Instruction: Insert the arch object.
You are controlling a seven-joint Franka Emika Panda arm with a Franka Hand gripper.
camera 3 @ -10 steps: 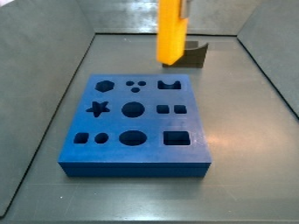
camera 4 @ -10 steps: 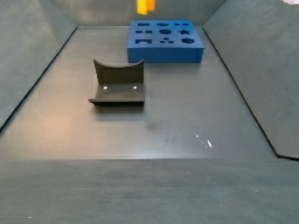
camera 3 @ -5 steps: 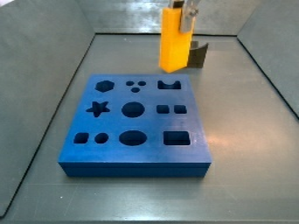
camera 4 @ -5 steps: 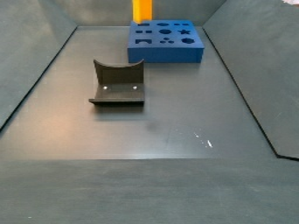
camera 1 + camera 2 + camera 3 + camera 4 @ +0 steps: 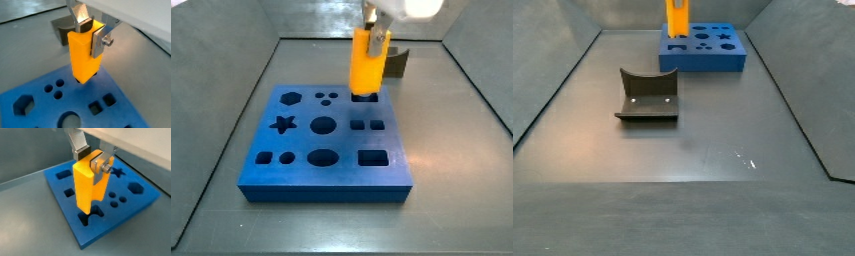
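My gripper [image 5: 89, 36] is shut on the arch object [image 5: 84, 56], a long yellow-orange bar held upright; it also shows in a wrist view [image 5: 87, 189] and in both side views [image 5: 368, 65] [image 5: 676, 19]. The bar's lower end is at the arch-shaped hole [image 5: 89, 219] near the far edge of the blue board [image 5: 305, 165]. In a side view its tip looks level with the board's top, right at that hole. The silver fingers [image 5: 101, 167] clamp the bar's upper end. Whether the tip is inside the hole I cannot tell.
The blue board [image 5: 703, 55] has several other holes: a star [image 5: 283, 124], circles, squares and a hexagon. A dark olive-grey block with a curved scoop [image 5: 647, 95] lies on the grey floor away from the board. Grey walls [image 5: 225, 60] surround the floor.
The gripper has lowered the yellow-orange bar from well above the board's far edge down to the arch-shaped hole.
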